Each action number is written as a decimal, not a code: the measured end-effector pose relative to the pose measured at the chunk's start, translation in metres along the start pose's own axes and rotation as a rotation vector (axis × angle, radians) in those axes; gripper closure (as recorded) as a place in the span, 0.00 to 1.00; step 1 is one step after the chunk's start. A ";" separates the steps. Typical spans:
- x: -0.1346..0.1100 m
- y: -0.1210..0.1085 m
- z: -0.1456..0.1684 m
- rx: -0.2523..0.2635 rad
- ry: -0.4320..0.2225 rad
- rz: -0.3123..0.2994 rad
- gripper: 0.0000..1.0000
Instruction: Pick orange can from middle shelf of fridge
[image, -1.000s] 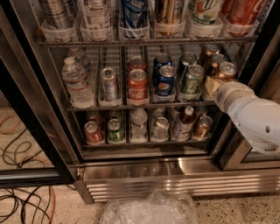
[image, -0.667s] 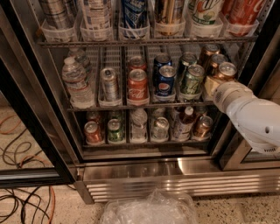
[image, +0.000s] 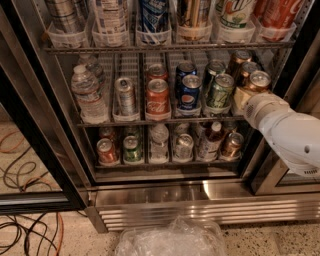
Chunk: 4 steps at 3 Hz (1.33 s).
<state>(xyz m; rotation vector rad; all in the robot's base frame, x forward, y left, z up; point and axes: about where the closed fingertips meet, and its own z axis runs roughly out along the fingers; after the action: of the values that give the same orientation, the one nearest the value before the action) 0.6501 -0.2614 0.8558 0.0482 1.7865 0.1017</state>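
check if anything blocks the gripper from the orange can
Nothing visible does. The gripper is right at the front orange can at the right end of the middle shelf; the green can stands clear beside it.

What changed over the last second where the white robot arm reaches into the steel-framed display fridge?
Nothing visibly changed. The gripper remains at the front shiny copper-orange soda can at the right end of the grey wire middle shelf; that can, the red Coca-Cola can and the green can beside it stand as before.
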 end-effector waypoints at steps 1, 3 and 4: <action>-0.002 0.002 -0.002 -0.008 -0.002 -0.004 1.00; -0.030 0.029 -0.036 -0.189 -0.021 -0.027 1.00; -0.034 0.023 -0.059 -0.289 -0.023 -0.043 1.00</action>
<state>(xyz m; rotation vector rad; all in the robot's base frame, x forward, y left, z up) 0.5995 -0.2439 0.9035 -0.1951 1.7331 0.3254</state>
